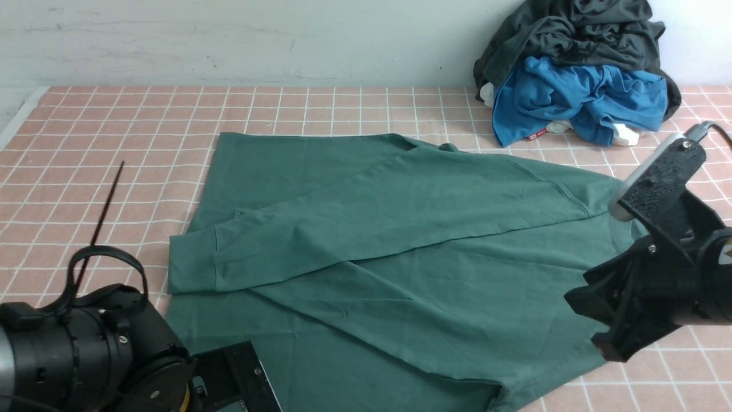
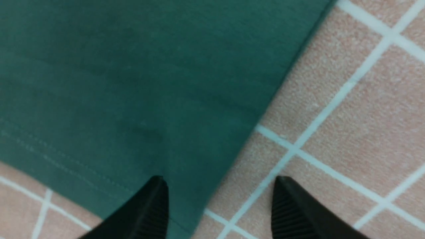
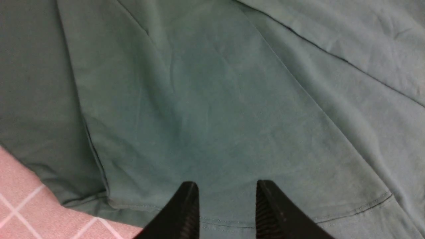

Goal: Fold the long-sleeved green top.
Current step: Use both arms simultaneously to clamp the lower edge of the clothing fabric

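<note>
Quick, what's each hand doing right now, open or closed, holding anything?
Left hand: open, empty, at a corner of the green top.
Right hand: open, empty, above the top's hem.

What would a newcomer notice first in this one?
The green long-sleeved top lies spread across the pink checked tablecloth, one sleeve folded over its body. A heap of dark and blue clothes sits far right, against the wall. The left gripper and right gripper are both open above the top's edges.
</note>
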Controlling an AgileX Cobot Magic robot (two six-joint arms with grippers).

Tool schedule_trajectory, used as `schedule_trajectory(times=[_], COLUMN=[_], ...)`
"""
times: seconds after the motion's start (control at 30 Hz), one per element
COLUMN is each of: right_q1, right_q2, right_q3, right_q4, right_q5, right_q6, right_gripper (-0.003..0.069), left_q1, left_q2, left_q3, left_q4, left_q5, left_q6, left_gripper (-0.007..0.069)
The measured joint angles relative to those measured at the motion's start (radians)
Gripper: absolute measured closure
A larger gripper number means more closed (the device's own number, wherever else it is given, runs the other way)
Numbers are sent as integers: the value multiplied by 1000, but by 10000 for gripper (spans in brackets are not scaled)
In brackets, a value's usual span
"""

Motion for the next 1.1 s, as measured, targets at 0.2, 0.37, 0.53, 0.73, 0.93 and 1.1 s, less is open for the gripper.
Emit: schedule_trajectory(times=[0.2, 0.37, 0.53, 0.73, 0.93, 1.1], right_q1=[0, 0, 0, 0, 0, 0], right_q2=[-49, -66, -66, -52, 96, 294], right_q3=[0, 0, 0, 0, 13, 13], right_q4=[10, 10, -5, -110, -352, -551], right_q5=[-1, -2, 13, 126, 113, 16], right_q6=[0, 0, -41, -110, -114, -118], right_gripper=[420, 420, 420, 377, 203, 180], left_q1=[-6, -1, -1, -1, 0, 0], left_q2=[20, -36, -176, -306, -348, -350], left_q3=[-3, 0, 0, 1, 1, -15], left_q4=[154, 319, 312, 272, 253, 239], left_q5=[-42, -48, -28, 26, 44, 50], left_q6=[-124, -360, -396, -429, -460, -461], left_gripper=[367, 603, 622, 622, 622, 622])
